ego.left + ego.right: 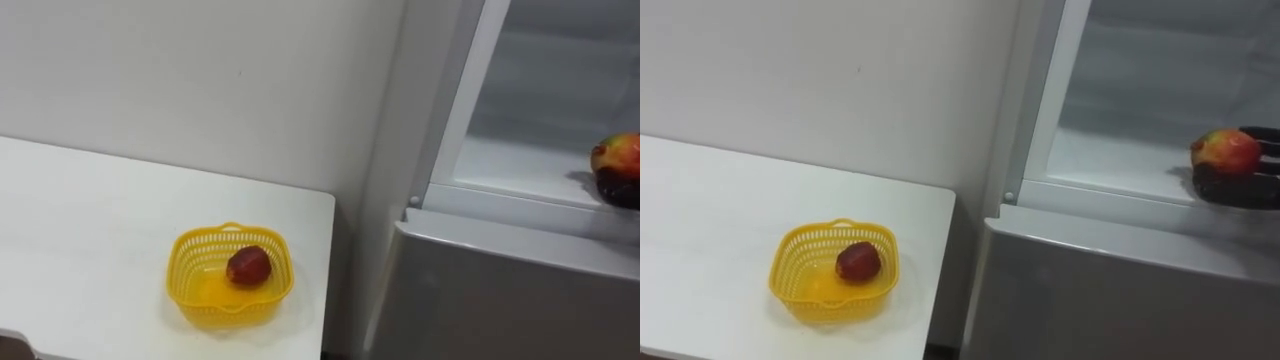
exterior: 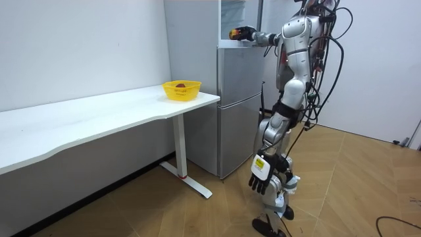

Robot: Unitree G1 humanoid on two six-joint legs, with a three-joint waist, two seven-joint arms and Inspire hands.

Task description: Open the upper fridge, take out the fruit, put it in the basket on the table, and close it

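Robot stands at the fridge [image 1: 1110, 290], right arm raised into the open upper compartment. We note the red-and-yellow fruit [image 1: 1225, 150] low on the white shelf [image 1: 1110, 160], near the front edge and well to the right.

Right hand [image 1: 1235, 187]: dark fingers lie under the fruit and one shows above it, so we read it as closed round the fruit. Whether the fruit rests on the shelf or is lifted clear, we cannot tell.

Left hand [image 2: 262, 178]: hangs low beside the leg, fingers loose, holding nothing.

To the left of the fridge, a white table [image 1: 710, 220] carries a yellow basket [image 1: 835, 305] near its corner. One dark red fruit [image 1: 858, 261] already lies in the basket.

Handling, as we judge it:
- Light, rounded, fits within one hand.
- Skin looks smooth, so it may roll or slip if held only by the fingertips.
- Firm enough to grip, but a real fruit would bruise under a hard squeeze. Moderate pressure is best.
- Best hold is around the widest part, with fingers cupped beneath and the thumb opposite. The present hold looks close to that.

Cautions:
- The lip at the shelf front and the compartment frame sit close to the hand, so withdraw level and straight.
- The basket is light plastic mesh, so set the fruit down gently or it may skid on the table.
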